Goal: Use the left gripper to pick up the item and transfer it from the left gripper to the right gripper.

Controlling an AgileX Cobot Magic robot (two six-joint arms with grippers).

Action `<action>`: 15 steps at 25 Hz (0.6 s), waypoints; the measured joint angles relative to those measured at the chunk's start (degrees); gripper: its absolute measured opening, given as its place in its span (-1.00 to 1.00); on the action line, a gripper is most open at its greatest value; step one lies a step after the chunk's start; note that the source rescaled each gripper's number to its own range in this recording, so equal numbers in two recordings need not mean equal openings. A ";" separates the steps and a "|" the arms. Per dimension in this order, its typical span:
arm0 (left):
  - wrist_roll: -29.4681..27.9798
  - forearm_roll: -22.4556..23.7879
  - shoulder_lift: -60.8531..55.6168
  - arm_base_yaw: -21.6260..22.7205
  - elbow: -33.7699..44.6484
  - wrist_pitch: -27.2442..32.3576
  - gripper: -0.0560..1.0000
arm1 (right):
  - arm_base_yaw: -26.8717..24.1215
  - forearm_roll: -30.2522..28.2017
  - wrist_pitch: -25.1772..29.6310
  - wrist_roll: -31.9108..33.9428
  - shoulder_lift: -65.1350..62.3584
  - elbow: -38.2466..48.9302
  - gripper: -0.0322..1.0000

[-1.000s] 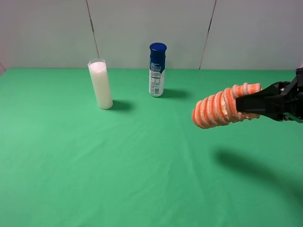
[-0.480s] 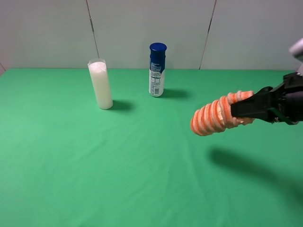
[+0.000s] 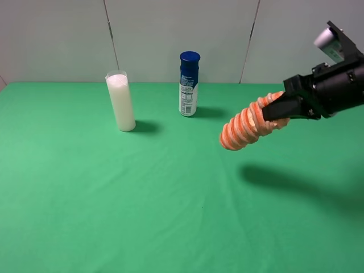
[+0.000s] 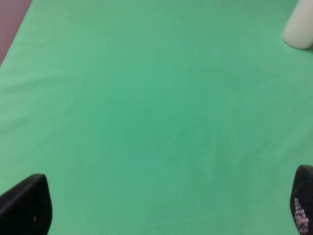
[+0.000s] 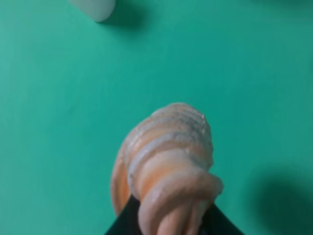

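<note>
White cylinder (image 3: 120, 102), blue-capped bottle (image 3: 189, 85) upright, apart, on green table (image 3: 114, 199).

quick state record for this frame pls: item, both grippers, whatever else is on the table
item: orange and cream striped roll, held above the table, free end tilted down
right gripper: shut on the item's other end
left gripper: open, empty, over the table
handover: item already in right gripper
others: white cylinder, blue-capped bottle, upright at the back

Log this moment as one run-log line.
stage: handover done | right claw: shut on striped roll, held above table | left claw: open, empty
</note>
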 joint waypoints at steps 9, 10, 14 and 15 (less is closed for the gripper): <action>0.00 0.00 0.00 0.00 0.00 0.00 0.95 | 0.00 -8.43 6.76 6.17 15.75 -14.91 -0.94; 0.00 0.00 0.00 0.00 0.00 0.00 0.95 | 0.00 -8.70 7.31 6.51 17.22 -16.11 -0.94; 0.00 0.00 0.00 0.00 0.00 0.00 0.95 | 0.00 -9.87 8.23 6.91 23.10 -20.31 -0.94; 0.00 0.00 0.00 0.00 0.00 0.00 0.95 | 0.00 -10.10 8.23 6.91 24.17 -20.87 -0.94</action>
